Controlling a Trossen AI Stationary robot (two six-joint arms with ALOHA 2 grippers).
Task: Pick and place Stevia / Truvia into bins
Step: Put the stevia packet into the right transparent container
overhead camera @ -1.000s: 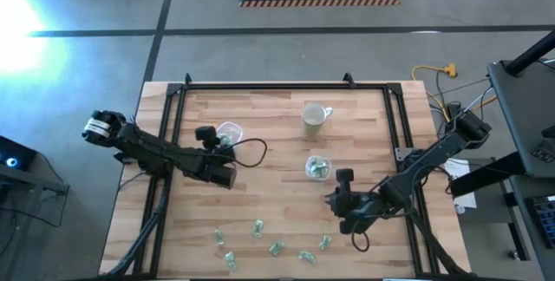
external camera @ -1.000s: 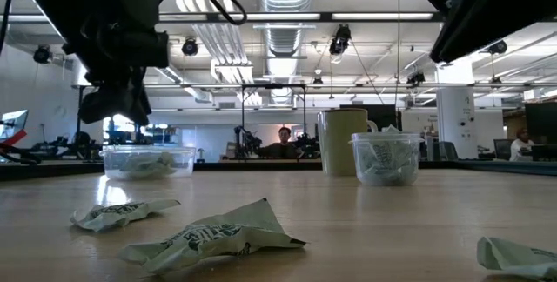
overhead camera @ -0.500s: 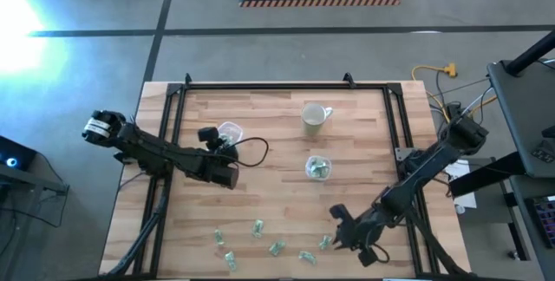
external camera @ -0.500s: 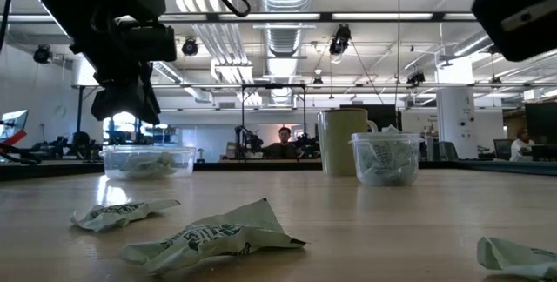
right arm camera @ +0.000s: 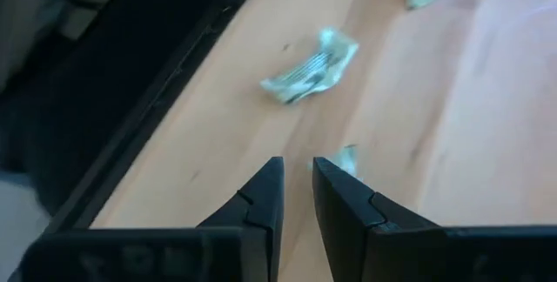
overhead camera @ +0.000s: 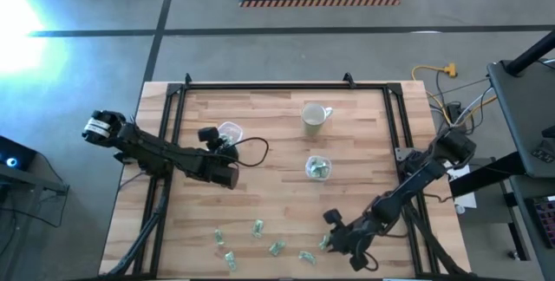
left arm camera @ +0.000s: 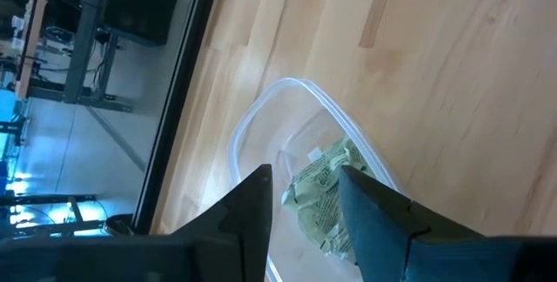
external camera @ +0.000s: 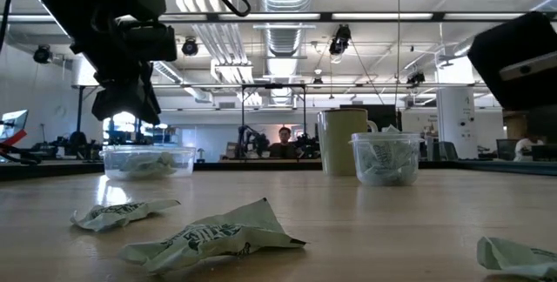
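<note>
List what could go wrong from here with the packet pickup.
1. The right gripper comes down with a narrow gap over a small flat packet; it may pinch beside it or push it away.
2. The left gripper hangs over its bin, which a low move might tip.

The table [overhead camera: 269,186] is pale blond wood in long planks with a fine grain, edged by a black metal frame [overhead camera: 260,85]. The sweetener packets [overhead camera: 257,227] scattered toward six o'clock are green and white; in the low view the nearest one [external camera: 209,234] shows dark print on its crumpled paper. Both bins, the wider bin [overhead camera: 229,131] at nine o'clock and the smaller bin [overhead camera: 316,167] near centre, are clear plastic. The mug [overhead camera: 313,118] at twelve o'clock is cream. Both arms are black. The floor [overhead camera: 260,21] is grey, crossed by dark lines.
</note>
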